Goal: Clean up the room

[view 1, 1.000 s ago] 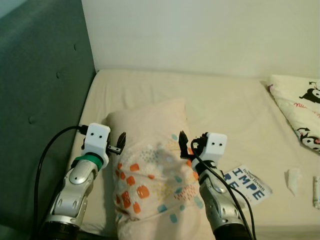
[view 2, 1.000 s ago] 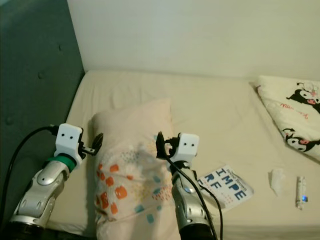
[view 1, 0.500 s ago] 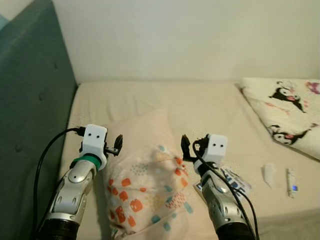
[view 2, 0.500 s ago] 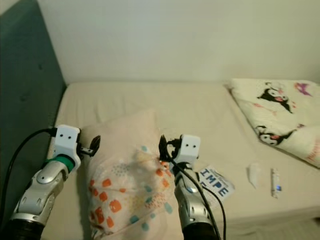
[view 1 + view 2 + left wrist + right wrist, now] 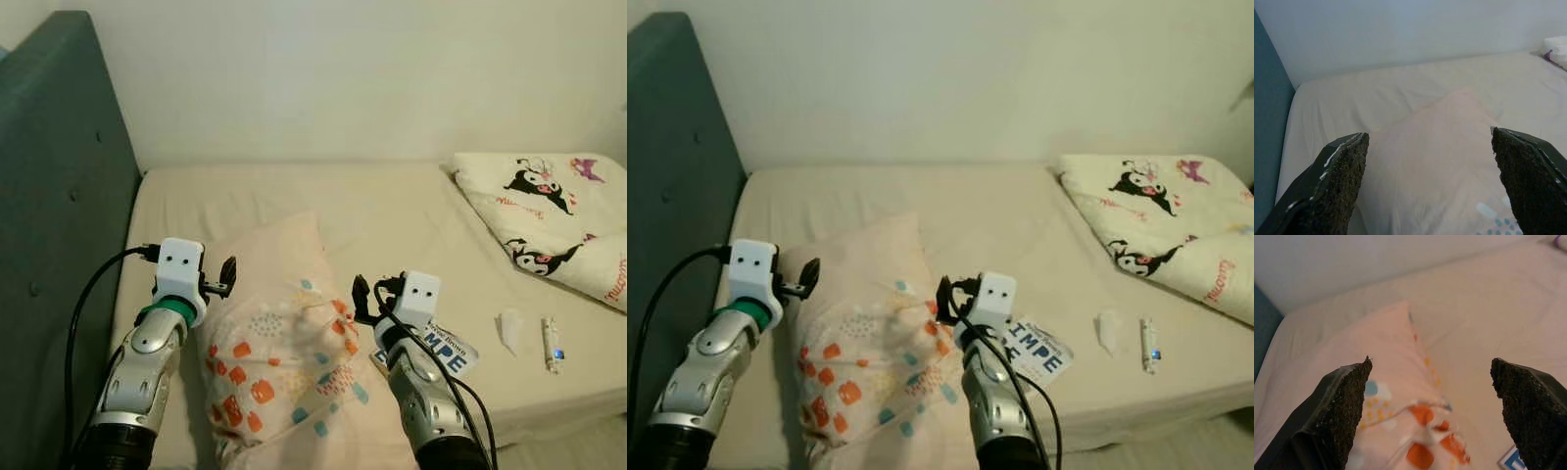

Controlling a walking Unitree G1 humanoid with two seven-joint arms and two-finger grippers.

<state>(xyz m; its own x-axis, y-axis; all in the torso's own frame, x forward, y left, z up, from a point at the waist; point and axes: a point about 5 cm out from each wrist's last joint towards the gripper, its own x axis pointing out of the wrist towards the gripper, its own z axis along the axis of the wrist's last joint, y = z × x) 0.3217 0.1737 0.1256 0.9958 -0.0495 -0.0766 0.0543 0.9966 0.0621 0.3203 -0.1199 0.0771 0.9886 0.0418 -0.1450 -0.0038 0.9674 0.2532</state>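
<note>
Lying on the bed between the wide-open, empty left gripper and right gripper, the pillow is looking soft, light and squashy, best squeezed at its two side edges.

pillow hogging the near bed, headboard tight on its left; booklet, tissue, blanket cluttering its right; bare mattress open beyond it

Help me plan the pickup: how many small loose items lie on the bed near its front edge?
3: a booklet beside the right tool, a crumpled tissue further right, and a small tube beside it.
</note>
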